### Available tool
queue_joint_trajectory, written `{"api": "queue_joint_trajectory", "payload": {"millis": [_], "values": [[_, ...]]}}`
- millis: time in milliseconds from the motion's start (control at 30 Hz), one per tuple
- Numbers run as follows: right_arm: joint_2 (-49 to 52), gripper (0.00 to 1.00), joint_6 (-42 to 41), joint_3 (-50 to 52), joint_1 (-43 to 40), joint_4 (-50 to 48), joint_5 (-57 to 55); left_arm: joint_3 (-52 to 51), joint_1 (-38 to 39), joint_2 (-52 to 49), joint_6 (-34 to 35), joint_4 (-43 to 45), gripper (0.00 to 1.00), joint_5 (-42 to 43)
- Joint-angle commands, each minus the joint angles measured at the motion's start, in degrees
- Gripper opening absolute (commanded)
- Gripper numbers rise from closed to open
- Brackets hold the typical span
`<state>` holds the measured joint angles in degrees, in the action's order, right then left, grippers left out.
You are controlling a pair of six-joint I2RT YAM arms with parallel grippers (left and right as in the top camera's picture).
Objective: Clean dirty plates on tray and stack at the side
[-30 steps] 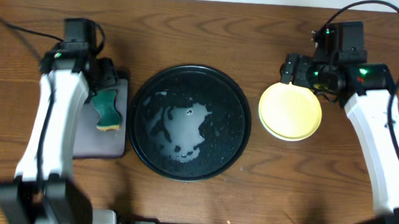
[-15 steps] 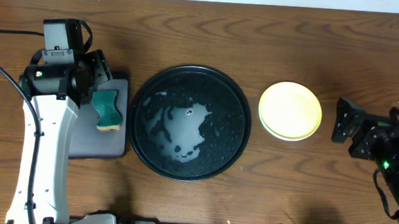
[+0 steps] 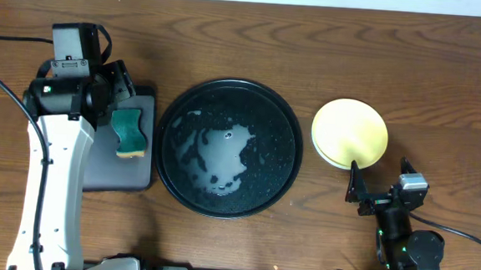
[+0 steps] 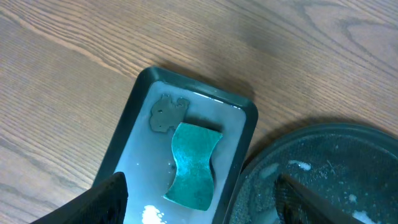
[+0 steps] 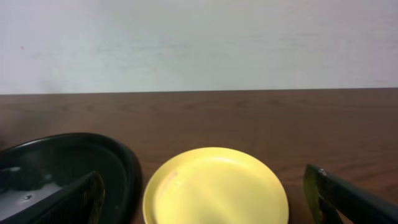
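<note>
The pale yellow plate (image 3: pixel 350 132) lies on top of the stack on the table, right of the large round black tray (image 3: pixel 227 147). The plates under it are almost wholly hidden. The tray holds only soapy water. My right gripper (image 3: pixel 380 187) is open and empty, well above the table, just in front of the stack. In the right wrist view the yellow plate (image 5: pixel 214 183) lies ahead of the right gripper (image 5: pixel 211 214), with the tray (image 5: pixel 68 165) to its left. My left gripper (image 3: pixel 119 94) is open and empty above the sponge; the left wrist view (image 4: pixel 199 211) shows the same.
A green sponge (image 3: pixel 129 132) lies on a small black rectangular tray (image 3: pixel 142 175) left of the round tray. In the left wrist view the sponge (image 4: pixel 194 163) lies beside a small puddle on that tray (image 4: pixel 124 134), next to the round tray's rim (image 4: pixel 273 140).
My right arm has left the plate stack, swung out right and come back well above the table. My left arm rose a second ago and has since held still.
</note>
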<state>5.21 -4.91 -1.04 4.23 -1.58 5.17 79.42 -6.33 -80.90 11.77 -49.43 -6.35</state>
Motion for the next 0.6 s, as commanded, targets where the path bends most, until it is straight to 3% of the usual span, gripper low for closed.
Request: {"api": "queue_joint_trajectory", "payload": {"millis": [0,567], "values": [[-3.19,0.99,0.70,0.72,-0.39,6.05,-3.74,0.15,-0.24,-0.02,-0.13,0.02,0.75,-0.11],[-4.46,0.99,0.72,0.72,-0.44,5.84,-4.04,0.15,-0.35,0.00,-0.22,-1.27,0.75,-0.22]]}}
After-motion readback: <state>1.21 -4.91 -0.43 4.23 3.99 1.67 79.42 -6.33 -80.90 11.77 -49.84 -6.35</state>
